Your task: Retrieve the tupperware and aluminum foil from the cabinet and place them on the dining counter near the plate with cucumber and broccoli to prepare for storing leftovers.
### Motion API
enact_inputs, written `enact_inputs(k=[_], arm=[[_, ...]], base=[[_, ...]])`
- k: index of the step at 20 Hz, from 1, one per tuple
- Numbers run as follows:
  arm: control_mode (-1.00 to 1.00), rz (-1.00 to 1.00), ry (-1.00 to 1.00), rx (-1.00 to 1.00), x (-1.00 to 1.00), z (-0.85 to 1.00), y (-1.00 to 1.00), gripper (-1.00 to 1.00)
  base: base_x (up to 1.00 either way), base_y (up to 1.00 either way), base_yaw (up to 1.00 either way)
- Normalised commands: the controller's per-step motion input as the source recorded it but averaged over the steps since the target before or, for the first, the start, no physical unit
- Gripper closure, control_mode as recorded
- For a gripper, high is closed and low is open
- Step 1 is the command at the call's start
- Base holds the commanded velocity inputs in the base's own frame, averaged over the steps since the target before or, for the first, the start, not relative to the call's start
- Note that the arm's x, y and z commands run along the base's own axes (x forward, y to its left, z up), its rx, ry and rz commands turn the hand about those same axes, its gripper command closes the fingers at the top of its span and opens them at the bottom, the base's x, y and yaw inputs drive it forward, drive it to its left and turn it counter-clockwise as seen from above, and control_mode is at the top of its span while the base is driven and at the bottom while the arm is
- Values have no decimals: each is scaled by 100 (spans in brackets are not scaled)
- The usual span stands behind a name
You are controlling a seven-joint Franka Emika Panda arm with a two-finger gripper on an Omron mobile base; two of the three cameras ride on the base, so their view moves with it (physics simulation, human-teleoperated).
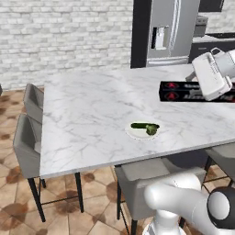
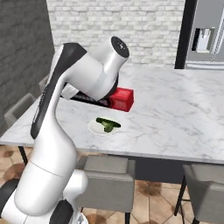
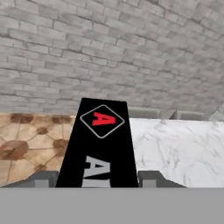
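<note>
The aluminum foil [image 3: 103,144], a long black carton with a red logo, is clamped between my fingers [image 3: 43,177], so my gripper [image 3: 98,180] is shut on it. The aluminum foil [image 1: 181,92] lies level, low over the right part of the dining counter [image 1: 92,105]; its red end [image 2: 122,99] faces the right base camera. I cannot tell whether it touches the marble. The plate [image 1: 134,133] sits near the front edge, left of and nearer than the carton, with the cucumber [image 1: 143,125] and broccoli [image 1: 151,130] on it. The tupperware and cabinet are out of view.
Grey stools stand along the counter's left side [image 1: 27,142] and front [image 1: 151,176]. A steel fridge [image 1: 167,30] stands beyond the far right corner, and a white brick wall [image 1: 64,36] runs behind. My own arm [image 2: 83,74] rises over the counter's right part.
</note>
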Motion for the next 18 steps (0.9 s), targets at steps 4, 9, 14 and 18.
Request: enact_inputs(k=[4,9,14,18], arm=[[-100,-9,3,1,85,-41,-13,100],[-100,-24,8,6,89,-36,-7,100],[-100,-46,7,7,52,-30,-2,100],[-100,-74,-1,6,25,-67,0,100]], base=[[0,0,0],[0,0,0],[0,0,0],[0,0,0]])
